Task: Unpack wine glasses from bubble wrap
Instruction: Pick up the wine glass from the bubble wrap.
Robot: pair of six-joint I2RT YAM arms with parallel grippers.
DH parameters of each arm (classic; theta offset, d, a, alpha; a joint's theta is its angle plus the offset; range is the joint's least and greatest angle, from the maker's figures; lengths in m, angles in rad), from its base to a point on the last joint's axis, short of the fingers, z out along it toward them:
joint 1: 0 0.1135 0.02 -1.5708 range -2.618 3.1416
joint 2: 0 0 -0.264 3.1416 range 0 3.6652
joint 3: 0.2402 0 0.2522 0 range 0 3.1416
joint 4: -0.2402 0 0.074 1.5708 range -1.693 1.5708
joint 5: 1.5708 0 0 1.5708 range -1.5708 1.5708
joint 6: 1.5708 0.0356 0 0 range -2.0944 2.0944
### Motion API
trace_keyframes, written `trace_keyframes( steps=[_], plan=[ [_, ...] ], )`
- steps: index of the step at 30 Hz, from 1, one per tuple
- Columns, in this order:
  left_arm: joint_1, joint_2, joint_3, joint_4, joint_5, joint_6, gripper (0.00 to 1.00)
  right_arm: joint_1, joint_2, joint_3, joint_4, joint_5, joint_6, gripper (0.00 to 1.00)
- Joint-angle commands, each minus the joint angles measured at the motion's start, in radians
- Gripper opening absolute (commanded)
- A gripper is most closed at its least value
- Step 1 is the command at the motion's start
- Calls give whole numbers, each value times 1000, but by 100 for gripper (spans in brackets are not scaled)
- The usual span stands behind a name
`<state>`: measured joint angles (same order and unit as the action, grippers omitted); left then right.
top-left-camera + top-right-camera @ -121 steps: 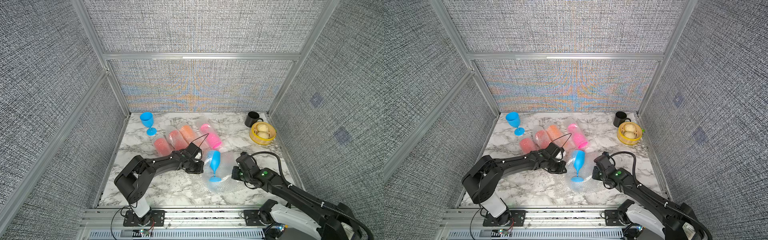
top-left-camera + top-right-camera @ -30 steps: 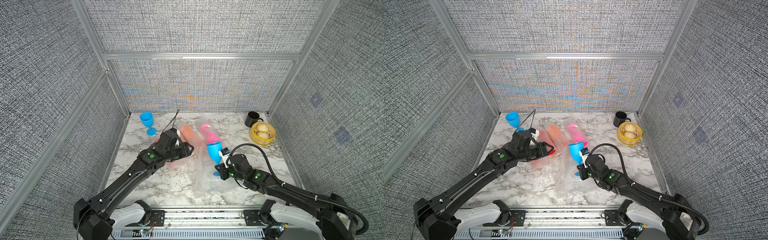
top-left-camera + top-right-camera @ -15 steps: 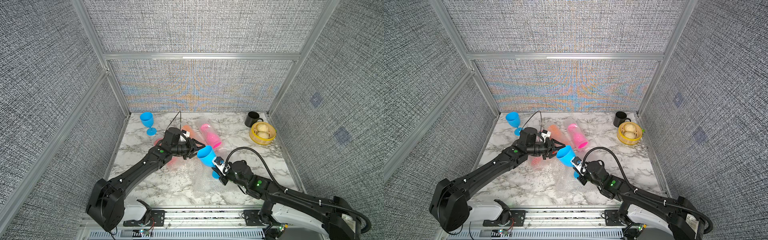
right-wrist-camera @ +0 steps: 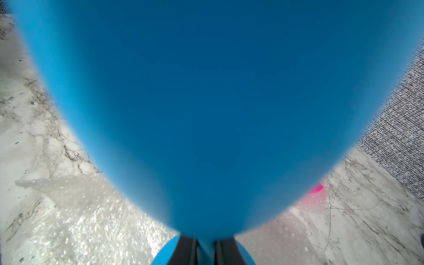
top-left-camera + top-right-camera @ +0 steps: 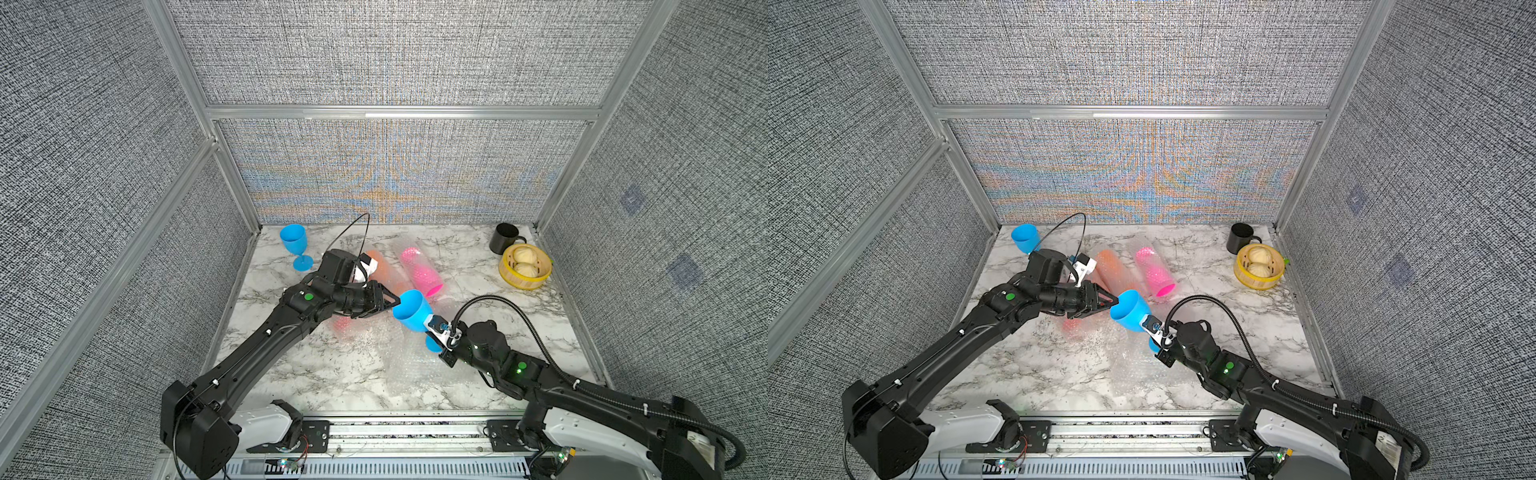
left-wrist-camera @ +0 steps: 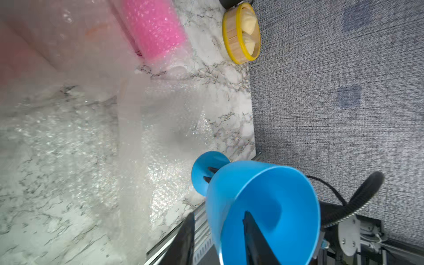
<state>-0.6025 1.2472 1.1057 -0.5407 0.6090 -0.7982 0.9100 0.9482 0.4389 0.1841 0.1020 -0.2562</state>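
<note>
The blue goblet [image 5: 411, 311] is found held clear of the marbled tabletop [image 5: 324, 374], tilted, its mouth turned toward the left arm and its bowl over the loose sheet of bubble wrap [image 5: 399, 361]. This sheet lies crumpled at the near middle of the table. The right gripper [image 5: 434, 326] is clamped on the stem just beneath the bowl. In the right wrist view its fingers [image 4: 183, 251] are seen on either side of the stem, and the bowl fills most of that picture. The left gripper [image 5: 395, 301] is set at the rim with its jaws spread. In the left wrist view one finger [image 6: 252, 234] is seen inside the bowl and the other outside it, with a strip of background visible between the outer finger and the wall (no pinch on the rim is shown). Four goblets are recorded lying on their sides, each inside its own bubble wrap. The pink goblet [image 5: 419, 272] and the orange goblet [image 5: 380, 266] lie side by side behind the held one, and the two red goblets are partly hidden beneath the left arm. The second blue goblet [image 5: 294, 245] is noted upright and bare at the far left corner. A black mug [image 5: 505, 239] and a steamer basket [image 5: 524, 282] holding two buns stand just beside each other at the far right, well apart from the goblets.
</note>
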Motion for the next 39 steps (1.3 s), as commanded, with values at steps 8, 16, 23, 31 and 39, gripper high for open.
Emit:
trace_keyframes(
  steps=[8,16,23,31,39],
  plan=[
    [-1,35,15,-27,22,86,13,8,19,13,3,-10,-22,0],
    [0,74,35,-48,30,82,0,29,13,25,-11,17,-45,0],
    [5,49,132,-150,-95,115,0,38,11,81,-77,6,17,45],
    [133,-18,237,-245,-319,95,0,43,-97,94,-62,12,60,80],
    [230,121,513,-375,-625,105,0,44,-113,132,-85,7,127,80]
  ],
)
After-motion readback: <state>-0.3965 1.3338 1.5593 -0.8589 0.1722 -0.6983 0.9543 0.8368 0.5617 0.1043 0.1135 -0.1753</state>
